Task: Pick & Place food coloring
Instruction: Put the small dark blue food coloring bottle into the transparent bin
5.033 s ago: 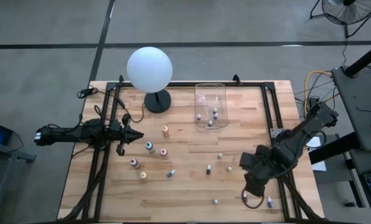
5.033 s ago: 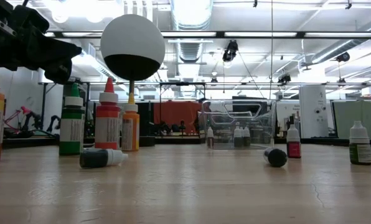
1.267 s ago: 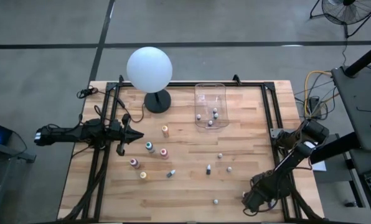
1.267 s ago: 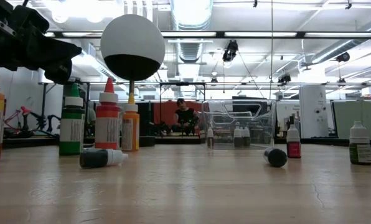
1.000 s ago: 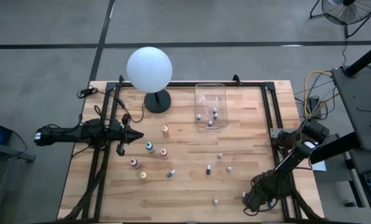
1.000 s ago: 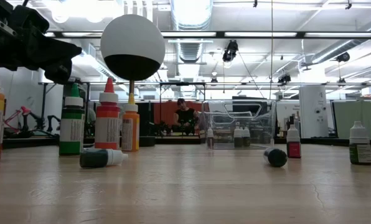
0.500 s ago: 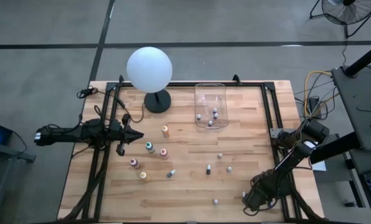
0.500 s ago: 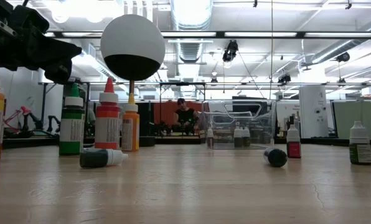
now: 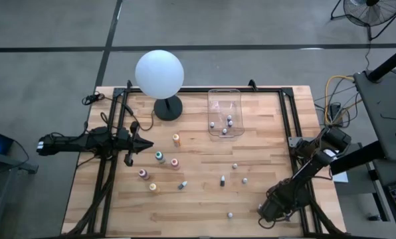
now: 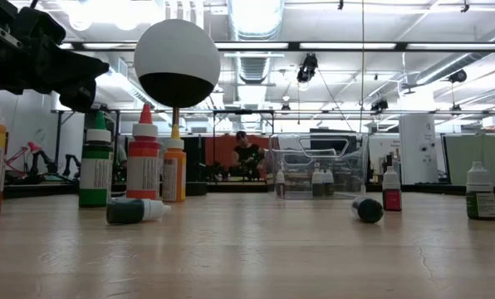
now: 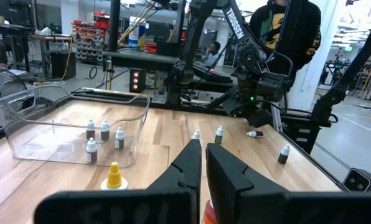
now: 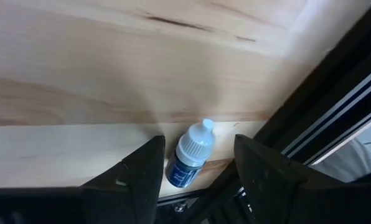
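Observation:
A small blue food coloring bottle [image 12: 188,160] with a white cap lies on its side at the table's near right corner, beside the black frame rail. My right gripper [image 12: 198,155] [image 9: 271,212] slants down over it, open, one finger on each side of the bottle; I cannot tell whether a finger touches it. Several more food coloring bottles stand mid-table, among them an orange one [image 9: 177,139], a teal one [image 9: 159,157] and a pink one [image 9: 175,162]. My left gripper [image 9: 148,143] [image 11: 202,165] waits shut and level at the table's left side.
A clear plastic bin [image 9: 225,99] with four small bottles inside stands at the far middle. A white globe lamp [image 9: 159,73] stands at the far left. Black frame rails [image 9: 296,133] run along the table's left and right sides. A person [image 11: 285,25] stands behind the right arm.

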Tool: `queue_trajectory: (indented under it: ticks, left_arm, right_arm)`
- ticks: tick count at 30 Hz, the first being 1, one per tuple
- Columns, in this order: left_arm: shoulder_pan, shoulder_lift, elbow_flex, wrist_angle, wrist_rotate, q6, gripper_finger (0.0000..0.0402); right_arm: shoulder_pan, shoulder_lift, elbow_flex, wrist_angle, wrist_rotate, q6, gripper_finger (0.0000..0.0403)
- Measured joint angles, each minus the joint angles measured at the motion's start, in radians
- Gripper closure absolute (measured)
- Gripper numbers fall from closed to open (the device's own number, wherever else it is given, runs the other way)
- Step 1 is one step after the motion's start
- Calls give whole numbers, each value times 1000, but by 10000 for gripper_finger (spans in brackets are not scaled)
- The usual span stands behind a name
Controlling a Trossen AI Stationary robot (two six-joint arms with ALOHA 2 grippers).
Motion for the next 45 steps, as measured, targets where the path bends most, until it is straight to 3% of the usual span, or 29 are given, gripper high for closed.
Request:
queue_trajectory:
  ticks: [18, 38, 45]
  left_arm:
    - [0, 0, 0, 0, 0, 0, 401]
    - [0, 0, 0, 0, 0, 0, 401]
    - [0, 0, 0, 0, 0, 0, 401]
  right_arm:
    - [-26, 0, -10, -9, 1, -19, 221]
    - [-30, 3, -12, 32, 11, -22, 333]
    - [-37, -9, -13, 30, 18, -50, 346]
